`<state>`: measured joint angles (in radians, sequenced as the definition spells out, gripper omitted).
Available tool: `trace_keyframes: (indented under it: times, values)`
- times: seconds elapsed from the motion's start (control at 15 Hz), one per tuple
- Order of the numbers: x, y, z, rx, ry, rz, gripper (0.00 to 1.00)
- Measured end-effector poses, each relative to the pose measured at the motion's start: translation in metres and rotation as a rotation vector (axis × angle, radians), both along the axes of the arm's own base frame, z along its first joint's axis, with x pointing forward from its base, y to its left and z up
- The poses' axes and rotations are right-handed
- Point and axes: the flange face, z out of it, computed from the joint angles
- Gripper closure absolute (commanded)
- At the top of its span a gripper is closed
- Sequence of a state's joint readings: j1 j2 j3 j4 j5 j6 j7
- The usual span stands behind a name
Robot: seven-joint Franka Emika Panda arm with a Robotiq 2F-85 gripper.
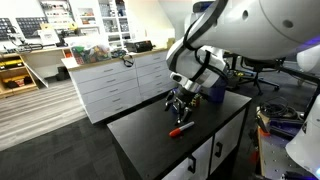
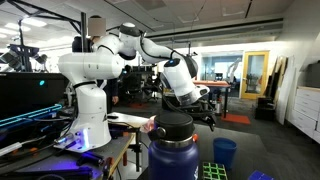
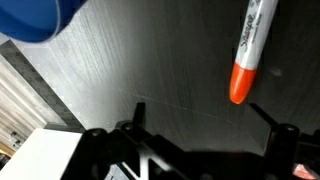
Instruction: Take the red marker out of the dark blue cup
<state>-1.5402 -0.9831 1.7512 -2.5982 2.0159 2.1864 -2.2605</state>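
Note:
The red marker lies flat on the dark table, outside the cup; it has a white printed barrel and a red-orange cap. It also shows in an exterior view as a short red stick. The dark blue cup is at the top left corner of the wrist view, apart from the marker, and shows in an exterior view. My gripper is open and empty, just above the table, its fingertips higher than the marker's cap. It hangs over the marker in an exterior view.
A large blue bottle with a dark lid and a multicoloured cube stand in the foreground. White drawer cabinets stand beyond the table. A second white robot stands nearby.

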Motion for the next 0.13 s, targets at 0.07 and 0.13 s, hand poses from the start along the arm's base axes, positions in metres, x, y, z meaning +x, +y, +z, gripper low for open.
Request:
trace_keyframes:
  times: [0.07,0.13]
  values:
    - [0.0,0.0,0.0,0.0,0.0,0.0,0.0]
    - [0.0,0.0,0.0,0.0,0.0,0.0,0.0]
